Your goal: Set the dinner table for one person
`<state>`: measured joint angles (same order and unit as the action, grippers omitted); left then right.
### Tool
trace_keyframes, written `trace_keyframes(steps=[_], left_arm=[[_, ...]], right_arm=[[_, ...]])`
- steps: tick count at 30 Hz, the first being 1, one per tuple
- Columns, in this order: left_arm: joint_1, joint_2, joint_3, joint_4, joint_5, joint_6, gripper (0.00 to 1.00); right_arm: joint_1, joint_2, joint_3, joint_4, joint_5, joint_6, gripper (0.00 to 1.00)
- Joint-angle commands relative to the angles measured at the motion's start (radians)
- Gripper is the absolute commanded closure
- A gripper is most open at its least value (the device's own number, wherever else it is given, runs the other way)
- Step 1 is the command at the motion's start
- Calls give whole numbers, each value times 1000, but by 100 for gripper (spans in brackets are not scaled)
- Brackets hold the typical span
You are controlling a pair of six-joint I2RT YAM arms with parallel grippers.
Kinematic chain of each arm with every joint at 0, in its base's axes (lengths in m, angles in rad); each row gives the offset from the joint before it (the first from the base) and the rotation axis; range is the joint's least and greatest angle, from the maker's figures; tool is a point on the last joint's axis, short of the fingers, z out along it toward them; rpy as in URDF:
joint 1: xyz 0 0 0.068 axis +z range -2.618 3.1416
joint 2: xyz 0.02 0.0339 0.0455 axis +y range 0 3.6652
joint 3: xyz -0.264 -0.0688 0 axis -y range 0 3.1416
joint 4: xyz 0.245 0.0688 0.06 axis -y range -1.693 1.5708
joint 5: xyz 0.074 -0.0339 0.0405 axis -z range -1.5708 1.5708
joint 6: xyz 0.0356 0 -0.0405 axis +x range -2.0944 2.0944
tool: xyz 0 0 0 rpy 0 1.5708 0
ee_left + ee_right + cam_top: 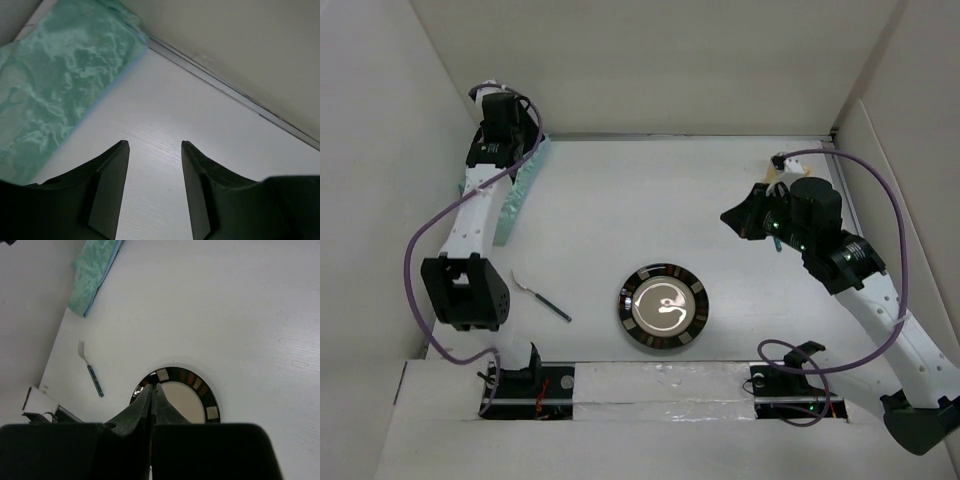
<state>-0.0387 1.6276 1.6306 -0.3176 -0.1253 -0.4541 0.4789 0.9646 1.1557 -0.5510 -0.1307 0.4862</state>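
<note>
I keep the left gripper point(152, 145) empty, jaws apart, high over the dinner table point(215, 145) at its far left corner, just beside the folded placemat point(60, 85). To grasp well, I should shift over the cloth's near edge, descend until one finger slides under, then close. The right gripper point(152, 388) hangs closed and empty over the table's right side, apart from the plate point(663, 308).
</note>
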Motion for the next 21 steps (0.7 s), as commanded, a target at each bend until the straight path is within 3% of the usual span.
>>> trace_keyframes(steps=[1,5,8,14,15,21], left_arm=[[25,95,77,-89,-146,-8,56],[57,256,123,-139,-197,-21,55],[92,322,105,-192,-197,-64,55],[141,246,-131,-100,-200,-109,54],[157,232,-162,-88,-200,-115,50],[192,262,-241,-81,-209,-89,45]], right_arm=[[4,-27,-33,82,-67,-5,100],[13,-29,-24,53,-50,-27,97],[23,-29,-14,39,-11,-44,84],[23,-17,-14,40,0,-52,64],[23,-15,-16,42,-6,-51,61],[32,-18,-28,28,-14,-57,58]])
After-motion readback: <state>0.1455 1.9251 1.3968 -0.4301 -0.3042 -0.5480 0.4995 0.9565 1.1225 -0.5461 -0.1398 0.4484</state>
